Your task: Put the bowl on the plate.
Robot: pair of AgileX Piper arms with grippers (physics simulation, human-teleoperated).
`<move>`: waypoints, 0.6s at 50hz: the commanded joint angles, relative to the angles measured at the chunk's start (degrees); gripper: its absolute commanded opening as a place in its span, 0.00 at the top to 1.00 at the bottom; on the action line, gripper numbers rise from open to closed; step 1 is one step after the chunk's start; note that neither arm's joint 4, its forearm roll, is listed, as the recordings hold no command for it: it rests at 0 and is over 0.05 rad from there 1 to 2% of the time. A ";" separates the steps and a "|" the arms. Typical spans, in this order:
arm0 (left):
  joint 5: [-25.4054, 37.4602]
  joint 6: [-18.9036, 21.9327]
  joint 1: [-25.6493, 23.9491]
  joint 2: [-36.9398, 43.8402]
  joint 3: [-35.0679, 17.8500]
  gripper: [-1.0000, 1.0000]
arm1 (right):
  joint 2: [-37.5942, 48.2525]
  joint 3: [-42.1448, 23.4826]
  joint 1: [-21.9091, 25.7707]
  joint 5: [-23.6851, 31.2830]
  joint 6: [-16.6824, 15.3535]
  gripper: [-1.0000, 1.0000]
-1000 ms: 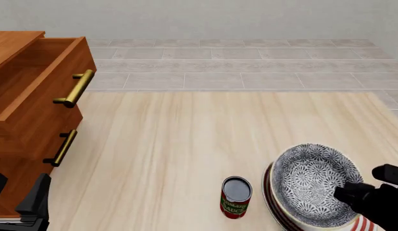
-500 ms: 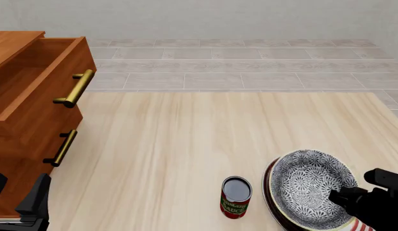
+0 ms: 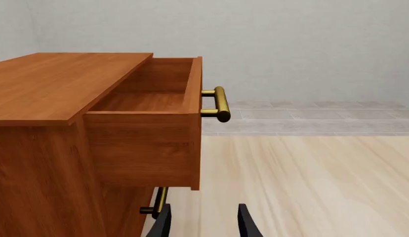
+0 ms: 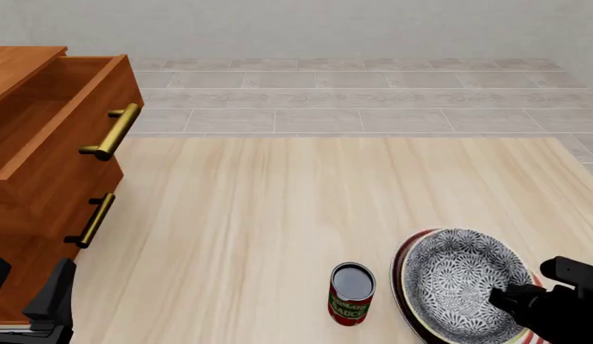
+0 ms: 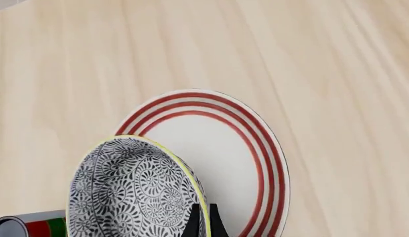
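The bowl (image 4: 459, 279), grey-and-white patterned with a pale rim, hangs tilted over the plate (image 4: 399, 272) at the table's near right. My right gripper (image 4: 505, 297) is shut on the bowl's rim on its near right side. In the right wrist view the white plate (image 5: 218, 153) with red rings lies under the bowl (image 5: 125, 192), and my right gripper (image 5: 201, 217) pinches the rim. I cannot tell whether the bowl touches the plate. My left gripper (image 4: 24, 290) stands open and empty at the near left; the left wrist view shows this left gripper (image 3: 204, 227) beside the cabinet.
A red can (image 4: 352, 294) stands upright just left of the plate. A wooden cabinet (image 4: 39, 179) with its top drawer (image 3: 151, 98) pulled out and brass handles (image 4: 110, 132) fills the left side. Bare pale wood table (image 4: 296, 201) lies between.
My right gripper has lowered the bowl and drawn it toward the near edge, closer down over the plate. The left arm and the can have not moved.
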 commanded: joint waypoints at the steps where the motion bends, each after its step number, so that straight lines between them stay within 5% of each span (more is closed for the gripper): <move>1: 0.00 0.00 0.00 0.00 0.00 0.00 | 0.25 -0.09 -0.03 -0.49 0.10 1.00; 5: 0.00 0.00 0.00 0.00 0.00 0.00 | -0.22 -0.40 0.04 0.02 0.04 1.00; 6: 0.00 0.00 0.00 0.00 0.00 0.00 | -0.31 -0.40 0.25 0.09 0.09 0.00; 30: 0.00 0.00 0.00 0.00 0.00 0.00 | -0.91 -1.52 -0.22 1.23 -0.59 0.00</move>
